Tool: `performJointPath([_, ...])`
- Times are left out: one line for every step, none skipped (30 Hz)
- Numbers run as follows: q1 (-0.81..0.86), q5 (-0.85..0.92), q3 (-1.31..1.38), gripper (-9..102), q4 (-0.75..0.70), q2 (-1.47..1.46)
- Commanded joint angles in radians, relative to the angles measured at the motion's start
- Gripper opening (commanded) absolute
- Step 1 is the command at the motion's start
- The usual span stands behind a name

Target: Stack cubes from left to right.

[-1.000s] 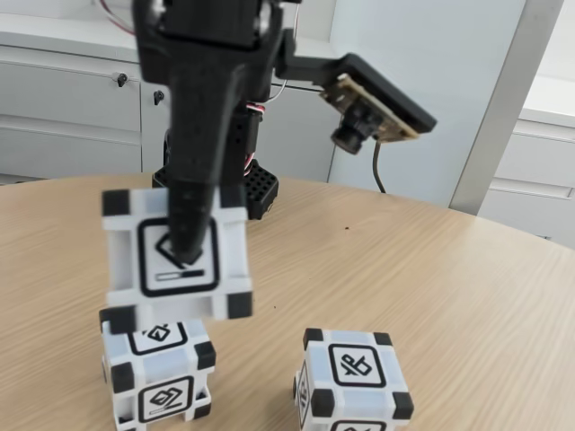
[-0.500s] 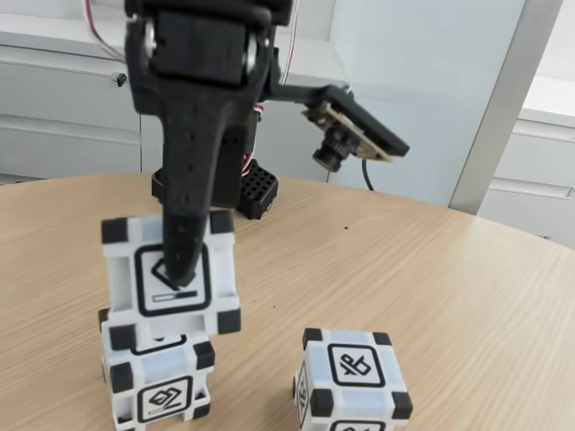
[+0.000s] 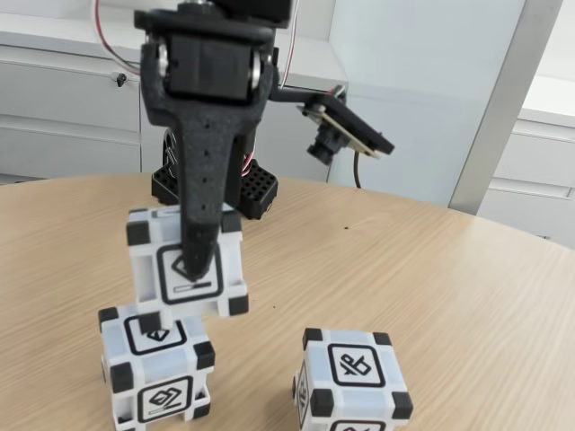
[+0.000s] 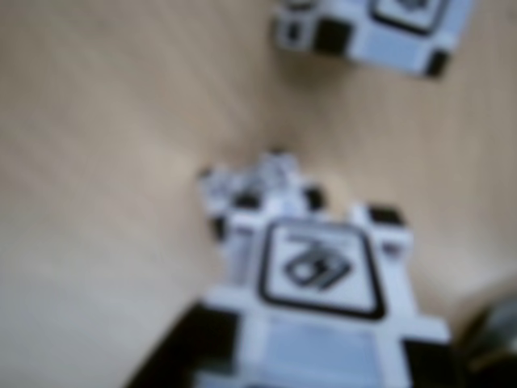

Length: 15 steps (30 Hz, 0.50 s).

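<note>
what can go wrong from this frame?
1. The held cube sits tilted and offset to the right of the bottom cube in the fixed view; released like this, it may slide off.
2. If it falls right, it could knock the third cube standing beside the stack.
3. The wrist view is blurred, so it gives poor alignment feedback. The gripper front finger covers the cube's face, hiding how secure the grip is.

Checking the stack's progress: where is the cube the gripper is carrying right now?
In the fixed view, the carried cube sits in the gripper at lower left, tilted, above and slightly right of the left cube, with the third cube further right.
</note>
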State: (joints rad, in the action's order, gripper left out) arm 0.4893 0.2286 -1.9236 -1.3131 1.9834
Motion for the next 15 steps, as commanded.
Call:
performJointPath([0.008,0.014,0.015,22,-0.02,0.035])
performJointPath([0.008,0.015,0.014,22,-0.02,0.035])
performJointPath([0.008,0.015,0.011,22,-0.02,0.035])
performJointPath([0.008,0.014,0.009,22,-0.02,0.035])
performJointPath([0.008,0.011,0.009,22,-0.02,0.035])
performJointPath([0.008,0.003,0.012,22,-0.02,0.035])
performJointPath([0.008,-0.008,0.017,22,-0.014,0.035])
performJointPath([0.008,-0.017,0.018,22,-0.008,0.035])
performJointPath([0.008,-0.021,0.02,22,-0.005,0.035])
performJointPath([0.008,-0.025,0.02,22,-0.005,0.035])
performJointPath([0.009,-0.028,0.02,22,-0.003,0.035])
performJointPath([0.015,-0.028,0.02,22,-0.003,0.035])
performJointPath([0.026,-0.029,0.02,22,-0.003,0.035])
performJointPath([0.04,-0.031,0.02,22,-0.003,0.032])
performJointPath([0.054,-0.031,0.02,22,-0.003,0.029])
